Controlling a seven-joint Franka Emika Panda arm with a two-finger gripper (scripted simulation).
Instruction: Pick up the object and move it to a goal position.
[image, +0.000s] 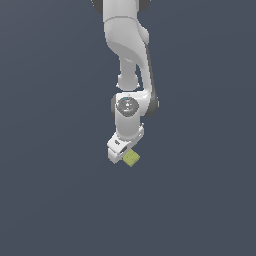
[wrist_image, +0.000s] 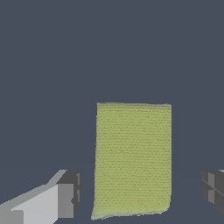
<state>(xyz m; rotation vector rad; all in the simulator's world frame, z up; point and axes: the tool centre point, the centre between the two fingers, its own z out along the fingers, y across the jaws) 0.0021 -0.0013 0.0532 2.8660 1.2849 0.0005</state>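
Observation:
The object (wrist_image: 132, 159) is a flat olive-yellow rectangular block with a faintly ribbed top, lying on the dark grey floor. In the wrist view it fills the space between my two fingers (wrist_image: 65, 199), with a gap on each side, so nothing grips it. My gripper (wrist_image: 140, 194) is open around the block. In the exterior view the white arm reaches down and its hand covers most of the object (image: 132, 159), which peeks out at the hand's lower right. My gripper (image: 121, 156) sits right over it, its fingertips hidden there.
A uniform dark grey surface (image: 50, 200) surrounds the block on all sides. No other objects show, and no goal marker is visible in either view.

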